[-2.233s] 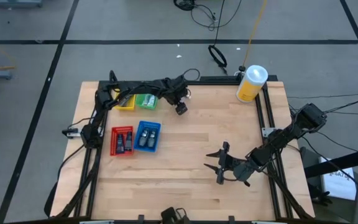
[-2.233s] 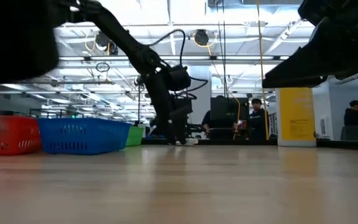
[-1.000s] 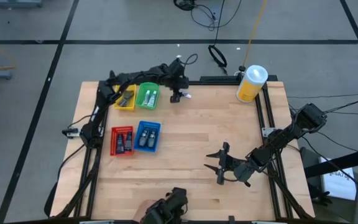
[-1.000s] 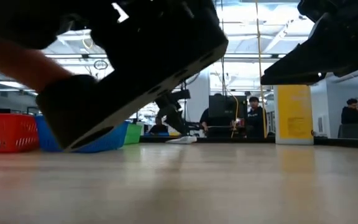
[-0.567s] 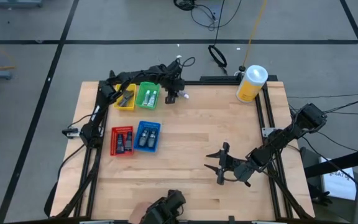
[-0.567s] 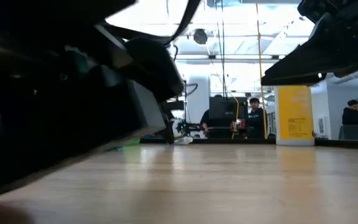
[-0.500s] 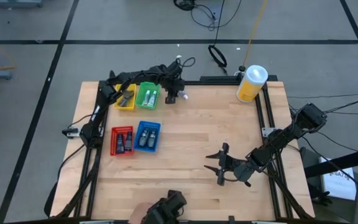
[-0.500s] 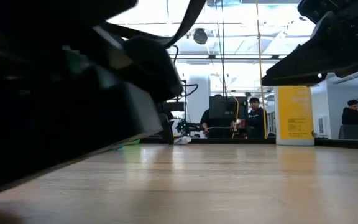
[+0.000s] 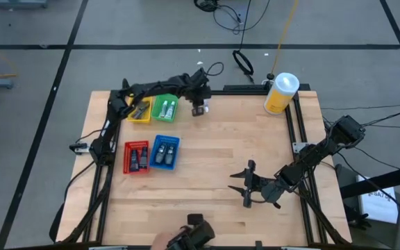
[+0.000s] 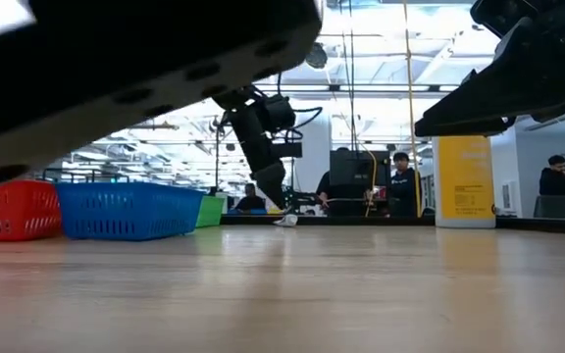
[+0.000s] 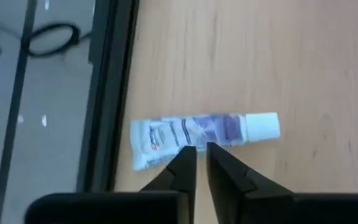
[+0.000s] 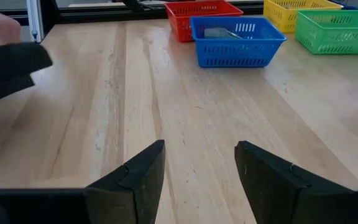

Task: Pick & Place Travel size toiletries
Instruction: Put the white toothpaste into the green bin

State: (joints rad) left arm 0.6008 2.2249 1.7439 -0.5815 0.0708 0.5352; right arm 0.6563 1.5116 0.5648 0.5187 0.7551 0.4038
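Toothpaste tube (image 11: 201, 133) lies at worktop (image 9: 214, 167) far edge | my left gripper (image 11: 196, 151) nearly pinched over it, grip unsure | step: pick | next: lift to green tray (image 9: 165, 108) | right gripper (image 12: 199, 158) half open, waiting

The left hand (image 9: 198, 109) reaches toward twelve o'clock, fingers nearly together; the right hand (image 9: 244, 186) waits at four o'clock, fingers apart.

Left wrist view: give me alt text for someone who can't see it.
The left gripper has its fingers nearly closed at the edge of a white tube with a white cap, lying flat on the wooden table beside its black edge rail.
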